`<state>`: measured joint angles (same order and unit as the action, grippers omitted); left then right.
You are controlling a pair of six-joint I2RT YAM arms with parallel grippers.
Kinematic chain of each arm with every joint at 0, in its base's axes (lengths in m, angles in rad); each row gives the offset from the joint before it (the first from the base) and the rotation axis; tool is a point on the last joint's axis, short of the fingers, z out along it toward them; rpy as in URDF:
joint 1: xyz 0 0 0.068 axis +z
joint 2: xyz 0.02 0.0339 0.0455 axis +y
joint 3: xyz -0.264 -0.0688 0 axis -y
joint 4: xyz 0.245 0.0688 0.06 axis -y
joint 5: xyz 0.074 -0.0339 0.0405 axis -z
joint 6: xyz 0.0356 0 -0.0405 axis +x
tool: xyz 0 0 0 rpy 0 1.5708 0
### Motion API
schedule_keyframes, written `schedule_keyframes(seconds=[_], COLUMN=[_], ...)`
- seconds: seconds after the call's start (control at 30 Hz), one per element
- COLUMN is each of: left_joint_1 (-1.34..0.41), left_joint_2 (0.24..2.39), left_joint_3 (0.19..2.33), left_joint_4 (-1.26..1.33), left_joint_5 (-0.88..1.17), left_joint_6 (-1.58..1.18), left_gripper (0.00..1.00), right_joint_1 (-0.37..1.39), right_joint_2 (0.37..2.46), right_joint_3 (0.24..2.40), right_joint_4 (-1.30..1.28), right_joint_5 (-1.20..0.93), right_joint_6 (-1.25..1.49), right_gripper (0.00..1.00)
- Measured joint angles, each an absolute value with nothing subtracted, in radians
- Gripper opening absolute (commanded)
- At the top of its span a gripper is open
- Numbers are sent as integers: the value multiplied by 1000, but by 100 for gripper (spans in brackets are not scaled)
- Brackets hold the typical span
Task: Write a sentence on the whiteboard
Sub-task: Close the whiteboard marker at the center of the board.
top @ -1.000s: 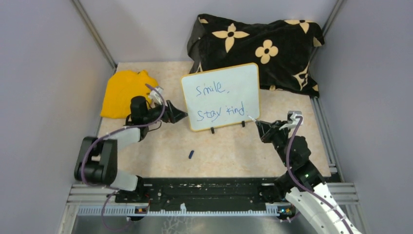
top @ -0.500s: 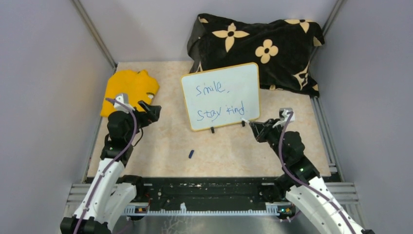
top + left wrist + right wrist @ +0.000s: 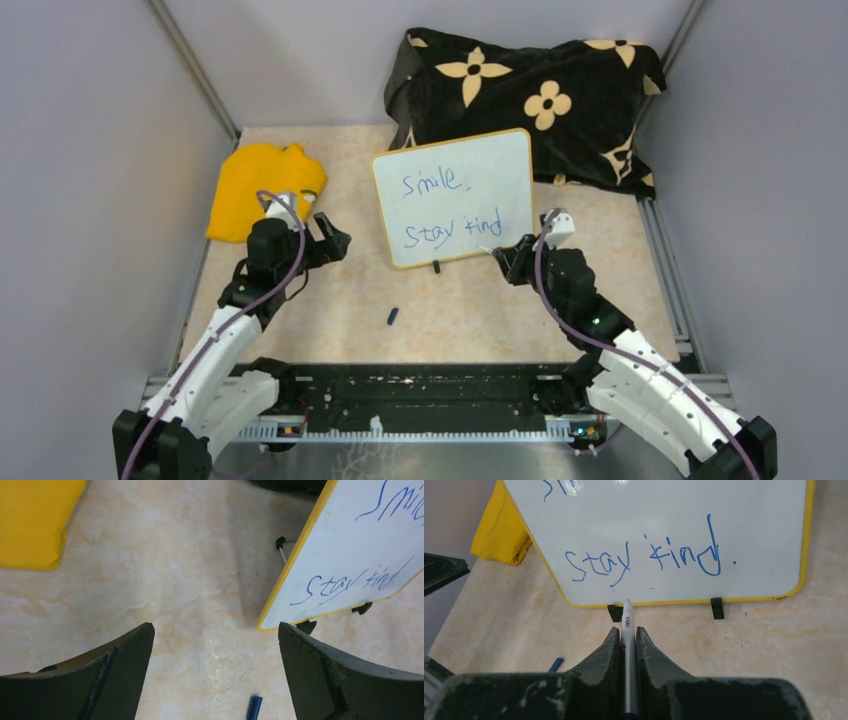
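The whiteboard (image 3: 480,165) stands tilted on small black feet at mid-table. On it is the sentence (image 3: 453,230) in blue, "Smile," above "Stay kind." My right gripper (image 3: 503,255) is low in front of the board's lower right corner, shut on a white marker (image 3: 628,612). The marker's tip points at the yellow lower rim under "Stay" (image 3: 596,565), just short of the whiteboard (image 3: 664,515). My left gripper (image 3: 335,240) hovers left of the board, open and empty. From the left wrist, the whiteboard (image 3: 345,540) is at upper right, beyond the left gripper (image 3: 215,635).
A small blue marker cap (image 3: 393,317) lies on the tabletop in front of the board; the cap (image 3: 255,707) is well away from my left fingers. A yellow cloth (image 3: 262,185) lies at left, and a black flowered cloth (image 3: 530,90) behind the board. Grey walls close in both sides.
The right gripper has slid left along the board's lower edge with the marker, away from the dot after "kind". The left arm pulled back from the board's left edge and unfolded.
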<state>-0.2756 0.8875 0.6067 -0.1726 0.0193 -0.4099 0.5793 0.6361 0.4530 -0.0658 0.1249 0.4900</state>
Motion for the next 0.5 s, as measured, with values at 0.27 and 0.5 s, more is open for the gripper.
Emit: schedule_keyframes(seconds=[0.27, 0.5], left_joint_1=[-276, -402], left_joint_2=[799, 1015], left_joint_3=[562, 636], left_joint_4=[-110, -159], left_joint_5=[88, 218], left_joint_6=[-469, -363], left_gripper=[99, 98], right_joint_1=[611, 612], right_joint_2=[641, 619], right_joint_3=[479, 479], right_joint_4=[-49, -52], right_joint_5=[164, 183], right_joint_6=[455, 445], right_gripper=[0, 0])
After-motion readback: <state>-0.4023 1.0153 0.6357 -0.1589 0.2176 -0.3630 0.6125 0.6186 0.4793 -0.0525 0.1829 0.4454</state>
